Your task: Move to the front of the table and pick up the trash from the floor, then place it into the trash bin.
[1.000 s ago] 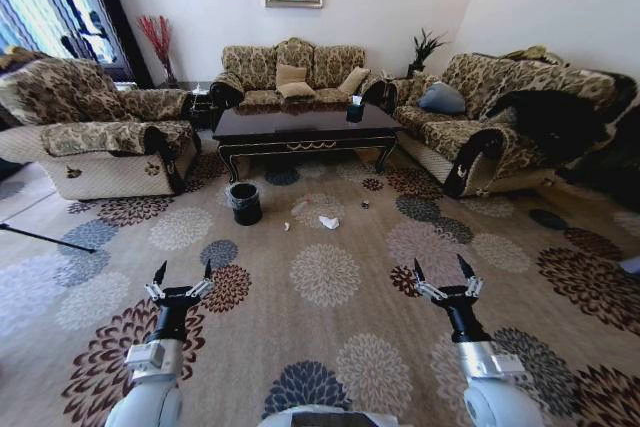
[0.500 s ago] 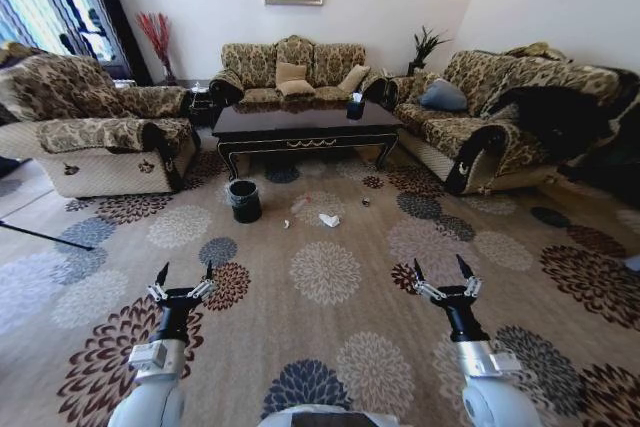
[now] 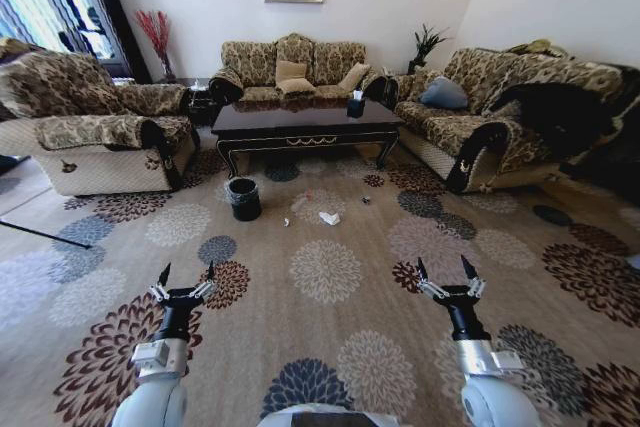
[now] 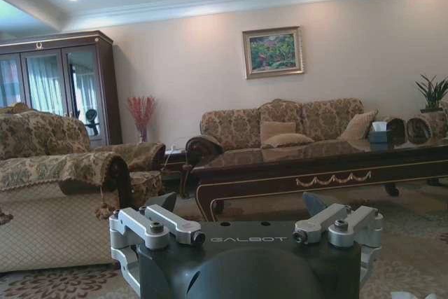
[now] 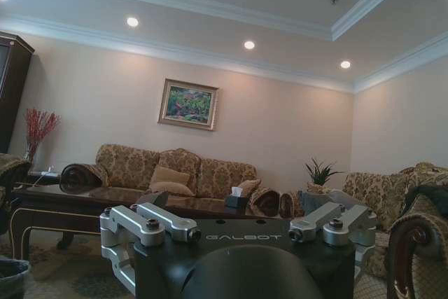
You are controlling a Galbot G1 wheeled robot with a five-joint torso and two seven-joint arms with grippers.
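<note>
The dark glossy table (image 3: 308, 122) stands ahead in front of the middle sofa, and its gold-trimmed apron (image 4: 315, 178) is in the left wrist view. On the carpet before it sits the black trash bin (image 3: 244, 199), whose rim (image 5: 12, 271) also shows in the right wrist view. The trash lies to the bin's right: a white paper wad (image 3: 329, 218), a bottle (image 3: 299, 204), a tiny white scrap (image 3: 286, 224) and a dark piece (image 3: 366, 201). My left gripper (image 3: 186, 272) and right gripper (image 3: 442, 267) are held low and near me, both open and empty, well short of the trash.
Patterned sofas flank the table: one at left (image 3: 90, 137), one at right (image 3: 500, 127), one behind (image 3: 295, 72). A black tissue box (image 3: 355, 105) stands on the table. A thin dark rod (image 3: 45, 235) lies on the floor at left. Open carpet (image 3: 325, 272) stretches between me and the trash.
The whole head view has shifted slightly, so the camera has moved a little relative to the table. Both arms hold the same pose with fingers open. The trash and bin lie as before.
</note>
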